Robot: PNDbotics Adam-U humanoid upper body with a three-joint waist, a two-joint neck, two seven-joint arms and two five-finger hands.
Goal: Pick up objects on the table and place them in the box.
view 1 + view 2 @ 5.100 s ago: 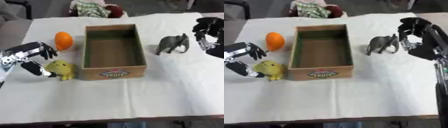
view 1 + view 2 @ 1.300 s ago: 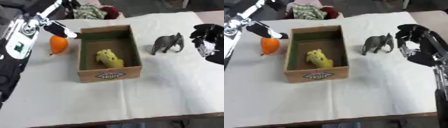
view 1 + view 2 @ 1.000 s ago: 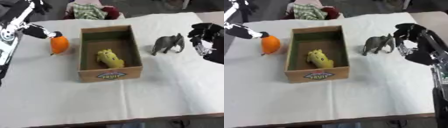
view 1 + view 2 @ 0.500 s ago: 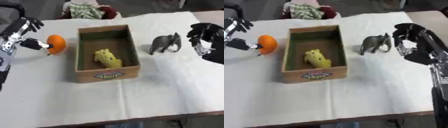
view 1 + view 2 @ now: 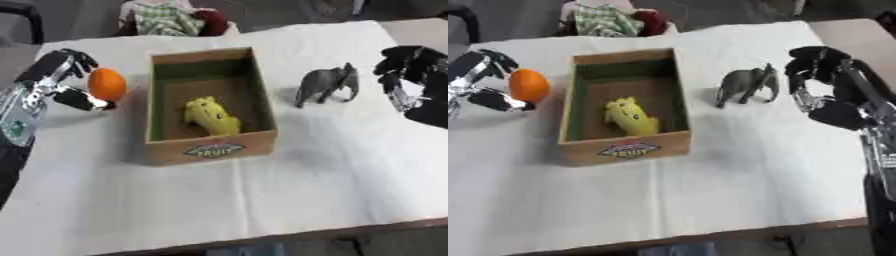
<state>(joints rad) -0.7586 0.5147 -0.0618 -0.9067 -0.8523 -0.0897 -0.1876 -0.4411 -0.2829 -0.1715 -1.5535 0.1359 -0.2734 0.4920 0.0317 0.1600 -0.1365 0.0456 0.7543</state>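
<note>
Orange [image 5: 107,84] at centre left comes next, I'd say: left hand [image 5: 54,80] cups it, fingers spread, not closed. Right hand [image 5: 826,82] curled, empty, near elephant [image 5: 746,84]. Box [image 5: 213,149] holds yellow toy [image 5: 210,116].

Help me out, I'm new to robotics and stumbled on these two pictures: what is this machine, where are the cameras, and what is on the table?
Both pictures come from the two eyes of a camera in a humanoid robot's head, looking down at a table covered with a white cloth. A person steers the robot.

The black and silver shape at the left is the left robot hand. Its fingers and thumb are spread around an orange, but whether they grip it cannot be told. The right robot hand hovers beside a grey toy elephant, fingers curled and not touching it.

In the middle stands a cardboard box. A yellow toy already lies inside. The orange and elephant are outside the box.
</note>
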